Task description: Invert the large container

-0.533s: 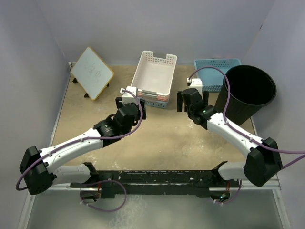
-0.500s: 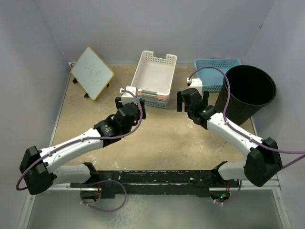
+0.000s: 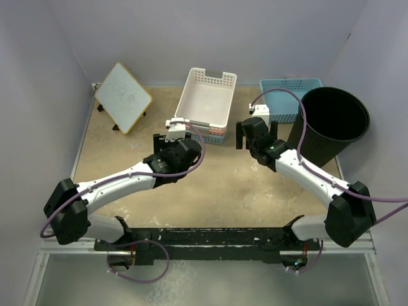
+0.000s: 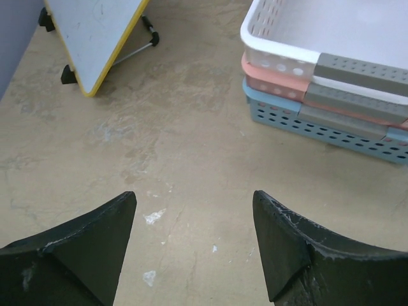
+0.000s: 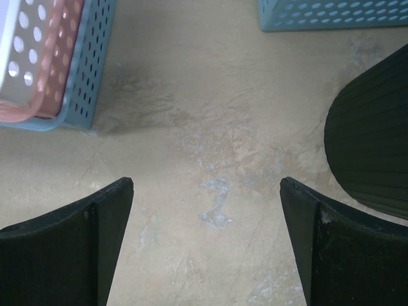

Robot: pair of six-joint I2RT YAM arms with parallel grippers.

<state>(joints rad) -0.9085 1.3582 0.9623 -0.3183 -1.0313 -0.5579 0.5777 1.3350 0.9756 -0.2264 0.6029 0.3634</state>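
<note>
Presently, the bin (image 3: 331,124) stands upright, mouth up, at the far right corner of the tabletop (image 3: 223,185). Both grippers are apart from it.

Right gripper (image 5: 205,185): jaws released and spread wide, holding nothing. It hangs over bare tabletop between the stack (image 3: 207,108) and the bin. It is near the bin's left side, and the dark ribbed wall fills the right edge of the right wrist view.

Left gripper (image 4: 192,197): jaws likewise released, with only stained tabletop between them. It hangs just in front of the stack's near left corner.

The stack is three perforated baskets nested together (white on top, pink in the middle, blue at the bottom). It sits at the middle of the far edge.

A separate blue basket (image 3: 287,95) lies at the far edge, just left of the bin. Whether the two touch cannot be judged, since the bin overlaps the basket in the top view.

A yellow-framed whiteboard (image 3: 124,95) leans tilted on its stand at the far left, well apart from the bin.
</note>
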